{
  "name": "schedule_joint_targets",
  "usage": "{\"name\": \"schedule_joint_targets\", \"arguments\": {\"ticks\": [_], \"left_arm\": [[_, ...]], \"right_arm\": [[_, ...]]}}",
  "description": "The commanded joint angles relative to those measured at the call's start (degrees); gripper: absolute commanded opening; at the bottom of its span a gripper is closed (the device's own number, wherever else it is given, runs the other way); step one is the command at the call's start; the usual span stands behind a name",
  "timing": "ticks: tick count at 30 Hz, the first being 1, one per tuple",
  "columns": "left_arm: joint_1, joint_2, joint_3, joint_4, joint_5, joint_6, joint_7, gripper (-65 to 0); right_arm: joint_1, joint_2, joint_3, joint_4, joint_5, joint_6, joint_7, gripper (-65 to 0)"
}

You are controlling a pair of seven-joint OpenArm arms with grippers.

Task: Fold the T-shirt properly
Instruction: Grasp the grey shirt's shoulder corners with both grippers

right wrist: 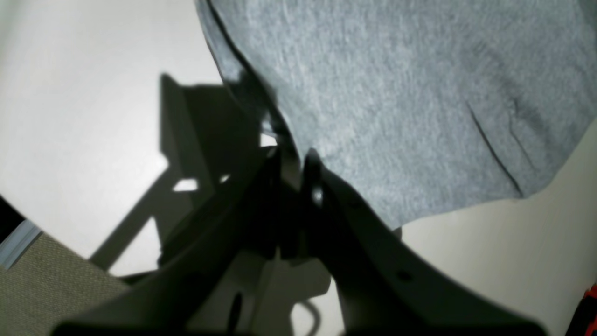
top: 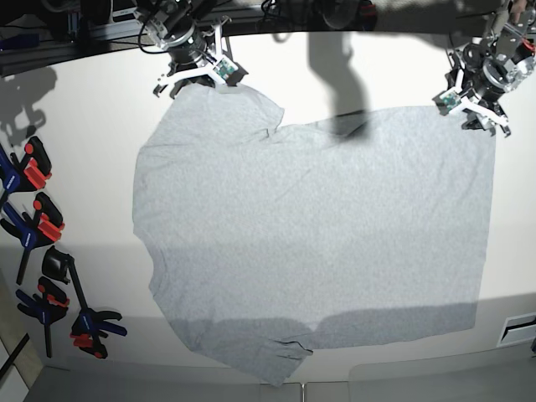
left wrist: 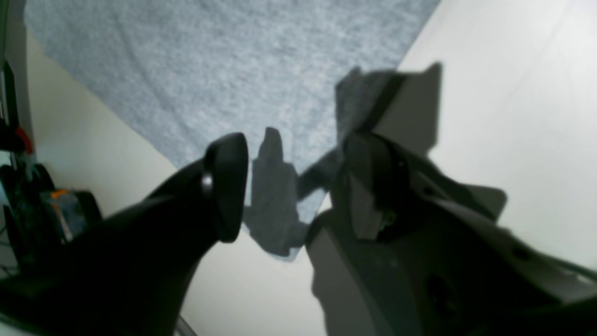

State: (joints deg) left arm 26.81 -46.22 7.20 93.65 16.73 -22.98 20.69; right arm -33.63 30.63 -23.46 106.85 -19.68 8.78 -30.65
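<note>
The light heather-grey T-shirt (top: 310,234) lies spread flat on the white table (top: 84,134), plain side up. At its far left corner my right gripper (top: 198,82) holds the cloth above the table. In the right wrist view that gripper (right wrist: 293,163) is shut, with the T-shirt's (right wrist: 396,93) dark edge pinched between its fingertips. My left gripper (top: 473,115) sits at the far right corner. In the left wrist view it (left wrist: 298,186) stands open, its jaws wide apart, and a pointed corner of the T-shirt (left wrist: 280,219) lies between them, ungripped.
Several red, blue and black clamps (top: 38,218) lie along the table's left edge. Cables and equipment (top: 109,17) crowd the dark strip behind the table. A small white item (top: 519,328) sits at the right edge. Carpeted floor (right wrist: 37,284) shows past the table's edge.
</note>
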Motion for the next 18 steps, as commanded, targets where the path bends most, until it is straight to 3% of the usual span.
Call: {"name": "schedule_joint_targets", "arguments": {"ticks": [1, 8, 11, 14, 18], "left_arm": [[0.7, -0.63, 0.46, -1.75, 1.2, -2.05, 6.08, -33.0], [0.81, -0.66, 0.46, -5.7, 1.22, -2.03, 5.77, -33.6], [0.81, -0.61, 0.46, -6.58, 1.18, -0.9, 1.51, -44.9], [0.79, -0.66, 0.46, -6.62, 1.2, 0.48, -2.27, -64.3], [0.81, -0.66, 0.46, -6.62, 1.22, 0.46, -2.71, -65.0]], "right_arm": [[-0.7, 0.61, 0.15, -0.33, 0.33, 1.14, -3.72, -65.0], [-0.7, 0.61, 0.15, -0.33, 0.31, 1.14, -4.74, -65.0], [-0.7, 0.63, 0.15, -0.33, 0.31, 1.14, -4.72, -65.0], [-0.7, 0.63, 0.13, -0.33, 0.33, 1.14, -4.59, -65.0], [-0.72, 0.63, 0.15, -0.35, 0.33, 1.14, -5.11, -65.0]]}}
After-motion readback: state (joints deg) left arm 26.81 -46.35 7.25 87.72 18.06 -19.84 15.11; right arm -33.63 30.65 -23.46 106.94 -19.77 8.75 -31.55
